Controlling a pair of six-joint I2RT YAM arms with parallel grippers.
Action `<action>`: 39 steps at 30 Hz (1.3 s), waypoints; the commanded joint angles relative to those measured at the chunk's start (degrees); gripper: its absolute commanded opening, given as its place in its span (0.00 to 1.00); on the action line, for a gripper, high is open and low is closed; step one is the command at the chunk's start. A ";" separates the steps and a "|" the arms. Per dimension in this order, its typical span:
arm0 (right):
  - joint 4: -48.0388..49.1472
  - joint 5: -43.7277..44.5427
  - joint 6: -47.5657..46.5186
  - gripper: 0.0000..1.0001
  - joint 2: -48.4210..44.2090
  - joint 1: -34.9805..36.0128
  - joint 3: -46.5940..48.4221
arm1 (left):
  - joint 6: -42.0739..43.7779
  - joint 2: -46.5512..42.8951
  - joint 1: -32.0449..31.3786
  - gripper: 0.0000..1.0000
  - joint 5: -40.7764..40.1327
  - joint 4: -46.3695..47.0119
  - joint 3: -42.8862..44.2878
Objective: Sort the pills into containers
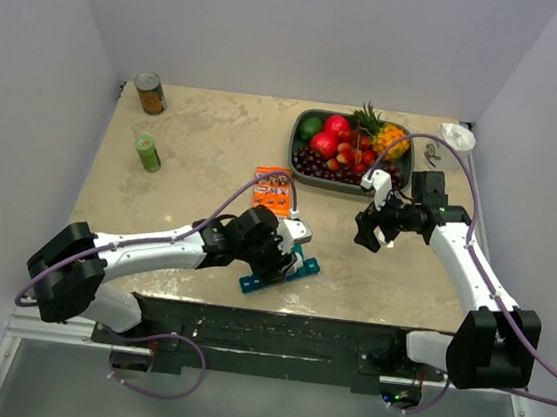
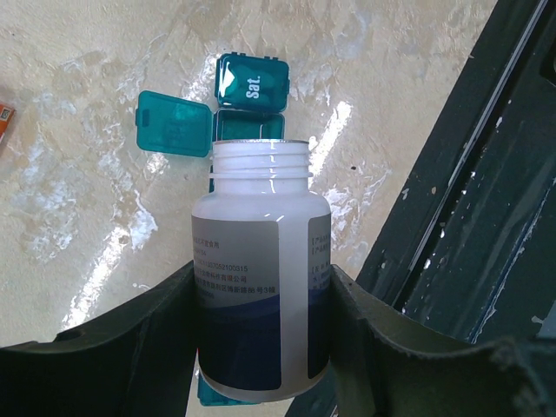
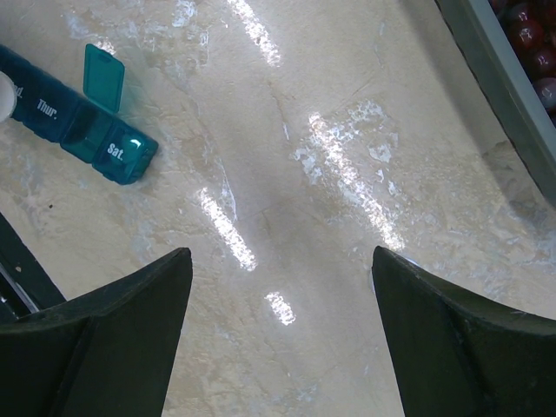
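Observation:
My left gripper (image 1: 289, 248) is shut on the small white bottle (image 1: 296, 233) with a blue label. In the left wrist view the gripper (image 2: 261, 287) holds the bottle (image 2: 259, 200) uncapped, its mouth tipped over the teal pill-organiser strip (image 2: 250, 126). One compartment lid (image 2: 174, 126) stands open beside the shut "Sat." compartment (image 2: 252, 80). The strip (image 1: 279, 274) lies near the table's front edge and also shows in the right wrist view (image 3: 78, 122). No pills are visible. My right gripper (image 1: 372, 229) is open and empty above bare table (image 3: 282, 287).
A grey tray (image 1: 303, 121) of fruit stands at the back right. A flat orange box (image 1: 272, 191) lies behind the left gripper. A can (image 1: 151, 93) and a green bottle (image 1: 147, 153) stand at the back left. The dark front rail (image 2: 469, 217) runs beside the strip.

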 commanded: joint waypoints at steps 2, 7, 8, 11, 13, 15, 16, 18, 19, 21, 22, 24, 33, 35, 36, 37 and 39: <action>0.16 -1.39 -0.72 0.87 -0.33 -0.48 -0.06 | -0.26 1.22 -0.70 0.00 0.40 0.29 3.18; 0.07 -1.48 -0.81 0.87 -0.07 -0.48 -0.14 | -0.35 2.02 -0.79 0.00 0.40 -0.50 3.97; 0.07 -1.48 -0.81 0.87 -0.15 -0.57 -0.14 | -0.35 2.10 -0.79 0.00 0.40 -0.67 4.06; 0.07 -1.48 -0.81 0.87 0.02 -0.49 -0.06 | -0.43 2.54 -0.88 0.00 0.31 -1.29 4.76; 0.07 -1.57 -0.89 0.87 0.20 -0.57 -0.06 | -0.52 3.42 -0.88 0.00 0.23 -2.25 5.11; -0.02 -1.57 -0.89 0.87 0.28 -0.57 -0.06 | -0.61 4.64 -0.88 0.00 -0.12 -3.04 6.16; -0.02 -1.57 -0.89 0.87 0.46 -0.49 0.03 | -0.70 5.17 -0.88 0.00 -0.30 -4.27 6.69; -0.10 -1.57 -0.89 0.87 0.29 -0.49 0.03 | -0.87 6.84 -0.88 0.00 -0.92 -5.59 8.36; -0.10 -1.57 -0.89 0.87 0.20 -0.57 0.03 | -0.87 7.37 -0.88 0.00 -1.00 -6.81 9.06; -0.10 -1.57 -0.98 0.87 0.20 -0.57 0.03 | -1.31 8.69 -0.88 0.00 -1.18 -7.88 10.65; -0.10 -1.57 -0.98 0.87 0.11 -0.57 -0.05 | -1.40 9.13 -0.88 0.00 -1.01 -8.93 11.09; -0.28 -1.66 -0.98 0.87 0.20 -0.66 0.03 | -2.01 9.83 -0.96 0.00 -1.01 -10.07 12.32; -0.37 -1.83 -1.24 0.87 0.02 -0.84 -0.06 | -2.98 10.80 -1.05 0.00 0.23 -12.45 13.29; -0.54 -1.92 -1.33 0.87 -0.07 -0.84 -0.14 | -3.07 11.33 -1.05 0.00 0.40 -12.63 13.64; -0.46 -1.92 -1.33 0.87 -0.15 -0.92 -0.14 | -3.07 11.42 -1.05 0.00 0.40 -12.98 13.73; -0.45 -1.92 -1.33 0.87 -0.07 -0.92 -0.14 | -3.24 11.59 -1.05 0.00 0.40 -13.15 13.90; -0.45 -2.01 -1.33 0.87 -0.15 -0.92 -0.14 | -3.33 12.03 -1.14 0.00 0.58 -13.68 14.25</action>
